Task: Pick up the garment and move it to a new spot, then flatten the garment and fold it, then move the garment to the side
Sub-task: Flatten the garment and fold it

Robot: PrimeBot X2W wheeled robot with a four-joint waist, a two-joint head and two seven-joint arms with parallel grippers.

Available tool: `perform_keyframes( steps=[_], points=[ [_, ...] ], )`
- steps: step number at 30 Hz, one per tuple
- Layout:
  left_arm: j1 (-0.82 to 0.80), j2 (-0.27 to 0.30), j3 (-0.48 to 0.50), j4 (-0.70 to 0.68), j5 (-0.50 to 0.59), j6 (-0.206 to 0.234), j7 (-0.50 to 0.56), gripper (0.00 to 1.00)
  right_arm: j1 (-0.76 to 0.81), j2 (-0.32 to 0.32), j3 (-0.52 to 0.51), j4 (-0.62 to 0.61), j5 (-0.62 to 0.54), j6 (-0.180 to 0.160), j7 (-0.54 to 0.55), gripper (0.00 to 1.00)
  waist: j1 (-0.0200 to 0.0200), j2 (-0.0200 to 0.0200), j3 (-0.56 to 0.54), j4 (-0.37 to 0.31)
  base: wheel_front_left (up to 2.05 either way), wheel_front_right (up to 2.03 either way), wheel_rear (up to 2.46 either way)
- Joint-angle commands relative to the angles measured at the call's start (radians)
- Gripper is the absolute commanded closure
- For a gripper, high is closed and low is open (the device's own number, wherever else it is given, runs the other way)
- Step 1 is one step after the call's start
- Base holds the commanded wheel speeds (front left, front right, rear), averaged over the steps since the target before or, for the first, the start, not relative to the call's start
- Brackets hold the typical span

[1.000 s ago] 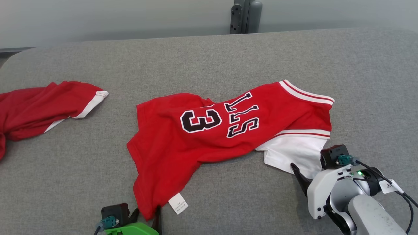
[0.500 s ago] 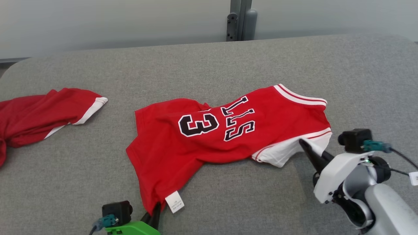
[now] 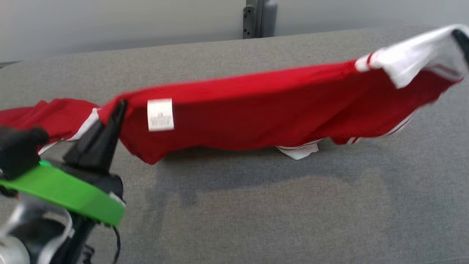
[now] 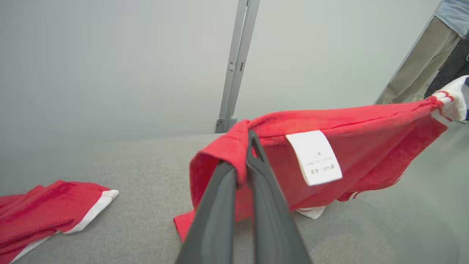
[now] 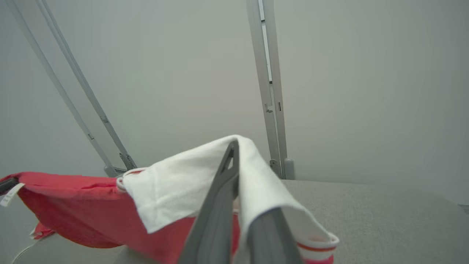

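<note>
The garment [image 3: 256,110], a red jersey with white sleeve trim and a white care label, hangs stretched in the air above the grey padded table [image 3: 256,220]. Its lowest folds brush the surface near the middle. My left gripper [image 3: 119,107] is shut on the red hem corner beside the label; in the left wrist view the garment [image 4: 366,146] wraps over the left gripper [image 4: 242,154]. My right gripper [image 3: 462,38] is shut on the white sleeve end at the upper right. In the right wrist view the white cloth of the garment [image 5: 176,187] drapes over the right gripper [image 5: 236,161].
A second red-and-white garment [image 3: 44,117] lies crumpled at the table's left edge. A grey post [image 3: 258,18] stands behind the table's far edge. A person's legs [image 4: 421,62] stand beyond the table in the left wrist view.
Both grippers have shut on the garment's ends and raised it off the table, pulling it taut between them. The head camera has also shifted.
</note>
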Motion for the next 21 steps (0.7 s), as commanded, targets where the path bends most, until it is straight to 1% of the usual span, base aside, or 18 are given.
perform_keyframes(
  steps=[1, 4, 5, 7, 10, 14, 15, 17, 18, 20, 21],
  points=[
    [-0.106, 0.014, 0.01, 0.018, -0.013, -0.003, 0.028, 1.0, -0.081, -0.015, -0.016, 0.023, -0.005, 0.0, 0.024, 1.0, 0.0, 0.0, 0.079, -0.002, 0.0, 0.0, 0.0],
    [-0.351, 0.041, 0.01, 0.104, 0.001, -0.01, 0.086, 1.0, -0.277, -0.017, -0.021, 0.105, -0.011, 0.0, 0.071, 1.0, 0.0, 0.0, 0.165, -0.001, 0.0, 0.0, 0.0],
    [-0.44, 0.034, 0.005, 0.156, 0.004, -0.01, 0.097, 1.0, -0.355, -0.022, -0.015, 0.141, -0.034, 0.0, 0.077, 1.0, 0.0, 0.0, 0.196, -0.001, 0.0, 0.0, 0.0],
    [-0.614, 0.025, -0.011, 0.261, 0.034, -0.005, 0.107, 1.0, -0.504, -0.003, 0.008, 0.233, -0.063, 0.0, 0.096, 1.0, 0.0, 0.0, 0.263, 0.001, 0.0, 0.0, 0.0],
    [-0.861, -0.001, -0.05, 0.454, 0.094, -0.015, 0.086, 1.0, -0.726, 0.027, 0.054, 0.382, -0.158, 0.0, 0.095, 1.0, 0.0, 0.0, 0.359, 0.007, 0.0, 0.0, 0.0],
    [-1.134, -0.051, -0.075, 0.715, 0.163, -0.018, -0.017, 1.0, -0.984, 0.101, 0.11, 0.561, -0.279, 0.0, 0.025, 1.0, 0.0, 0.0, 0.455, 0.011, 0.0, 0.0, 0.0],
    [-1.199, -0.063, -0.075, 0.779, 0.178, -0.01, -0.049, 1.0, -1.049, 0.123, 0.123, 0.606, -0.305, 0.0, 0.002, 1.0, 0.0, 0.0, 0.481, 0.008, 0.0, 0.0, 0.0],
    [-1.305, -0.077, -0.083, 0.893, 0.213, -0.018, -0.141, 1.0, -1.162, 0.169, 0.124, 0.685, -0.36, 0.0, -0.089, 1.0, 0.0, 0.0, 0.517, 0.005, 0.0, 0.0, 0.0],
    [-1.347, -0.092, -0.085, 0.945, 0.225, -0.016, -0.182, 1.0, -1.204, 0.191, 0.133, 0.723, -0.385, 0.0, -0.129, 1.0, 0.0, 0.0, 0.53, 0.002, 0.0, 0.0, 0.0],
    [-1.433, -0.104, -0.078, 1.024, 0.25, -0.008, -0.287, 1.0, -1.294, 0.222, 0.119, 0.777, -0.434, 0.0, -0.231, 1.0, 0.0, 0.0, 0.554, -0.003, 0.0, 0.0, 0.0],
    [-1.475, -0.115, -0.085, 1.069, 0.255, -0.024, -0.341, 1.0, -1.339, 0.234, 0.119, 0.811, -0.459, 0.0, -0.282, 1.0, 0.0, 0.0, 0.566, -0.006, 0.0, 0.0, 0.0]
  ],
)
